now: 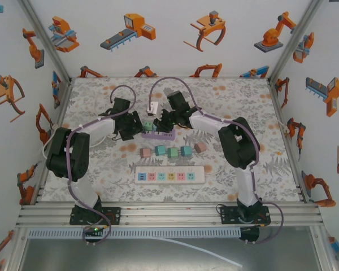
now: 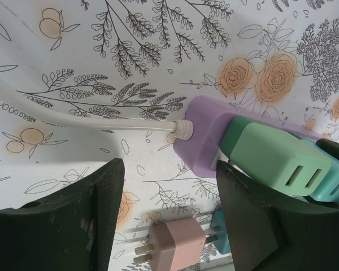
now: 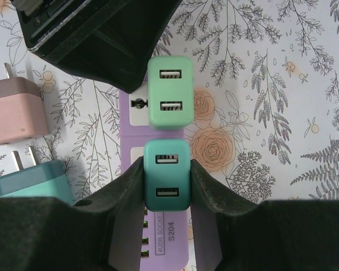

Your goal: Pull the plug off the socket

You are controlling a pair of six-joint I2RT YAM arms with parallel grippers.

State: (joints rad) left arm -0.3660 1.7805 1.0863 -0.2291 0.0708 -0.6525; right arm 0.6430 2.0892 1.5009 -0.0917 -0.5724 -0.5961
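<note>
White and flat, a spare power strip (image 1: 169, 176) lies closest to the near edge of the table (image 1: 101, 183), midway along it. Past it is a row of loose plugs (image 1: 172, 151), and past those, about the table's middle, the purple socket strip (image 1: 158, 135). Its long axis runs roughly parallel to the near edge. The task's thing, a teal plug (image 3: 166, 175), sits upright in that strip, one place along from a mint plug (image 3: 169, 91) seated nearer the cable end. The right gripper (image 3: 166, 168) is clamped on the teal plug, one pad on each of its side faces, so this arm is the one on the job. The plug's prongs point down into the strip, so the pull probably has to go straight up off the table, across the strip's length rather than along it. The left gripper (image 2: 169, 166) is at the cable end (image 2: 181, 129) with its fingers apart and nothing pinched. One finger (image 2: 254, 220) is just beside the strip's end. Whether it presses the strip down I cannot tell.
</note>
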